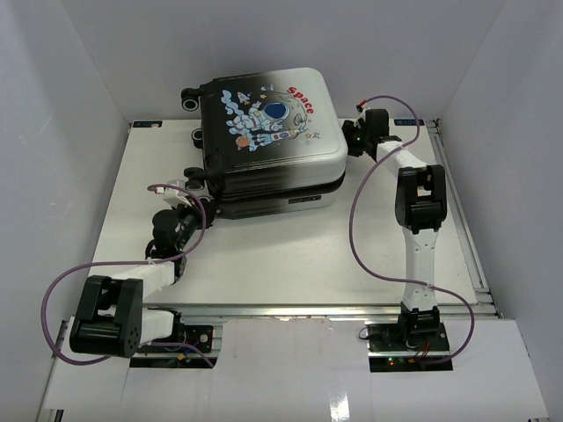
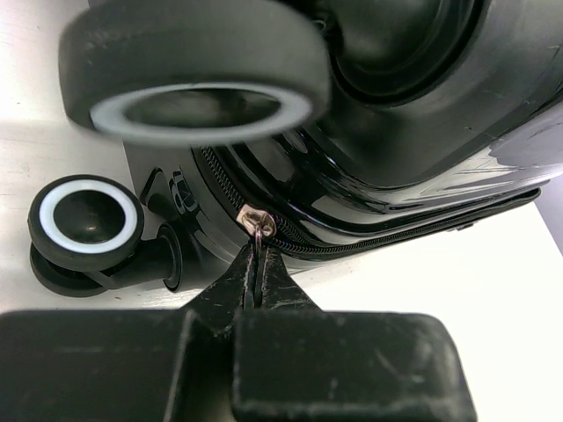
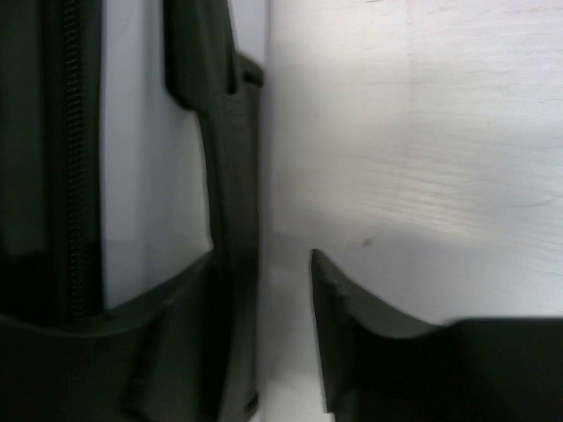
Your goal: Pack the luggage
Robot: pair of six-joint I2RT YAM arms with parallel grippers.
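At the far middle of the white table (image 1: pixel 290 255), the closed hard-shell suitcase (image 1: pixel 268 145) lies flat, astronaut print up. The left gripper (image 2: pixel 258 264) is clamped on the metal zipper pull (image 2: pixel 261 221) at its near-left corner, beside a wheel (image 2: pixel 85 215). The right gripper (image 1: pixel 352 141) sits at the suitcase's right side, fingers apart around the black handle.
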